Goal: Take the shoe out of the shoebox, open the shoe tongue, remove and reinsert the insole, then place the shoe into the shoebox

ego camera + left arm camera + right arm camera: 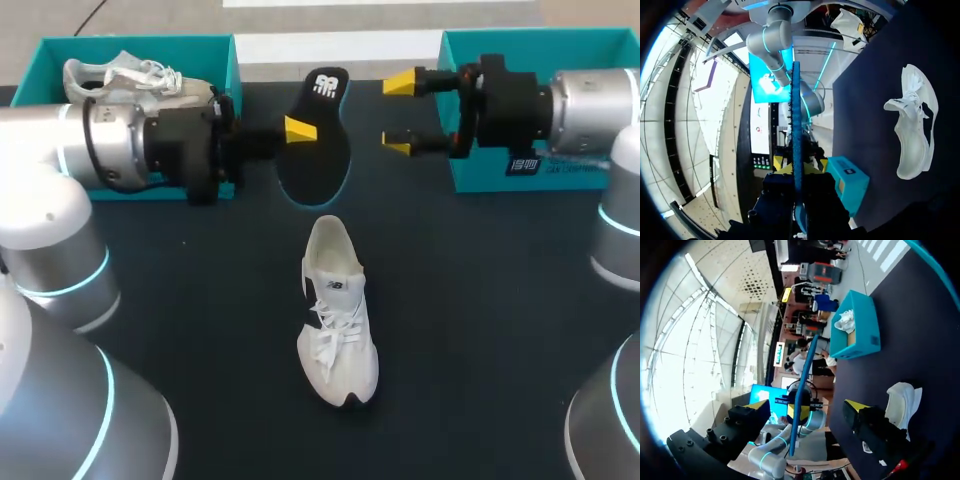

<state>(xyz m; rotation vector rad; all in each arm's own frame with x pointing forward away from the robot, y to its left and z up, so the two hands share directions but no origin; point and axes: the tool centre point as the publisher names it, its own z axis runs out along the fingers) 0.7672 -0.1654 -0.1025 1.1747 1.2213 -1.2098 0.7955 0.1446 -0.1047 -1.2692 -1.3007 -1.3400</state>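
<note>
A white shoe lies on the dark table, toe toward me; it also shows in the left wrist view and the right wrist view. A black insole with a teal edge hangs above the table behind the shoe. My left gripper is shut on the insole's left edge. In the left wrist view the insole stands edge-on between the yellow tips. My right gripper stands wide open just right of the insole, not touching it. Its wrist view shows the insole ahead of the spread gripper.
A teal shoebox at the back left holds a second white shoe. Another teal box stands at the back right, behind my right arm. Dark table lies bare on both sides of the shoe.
</note>
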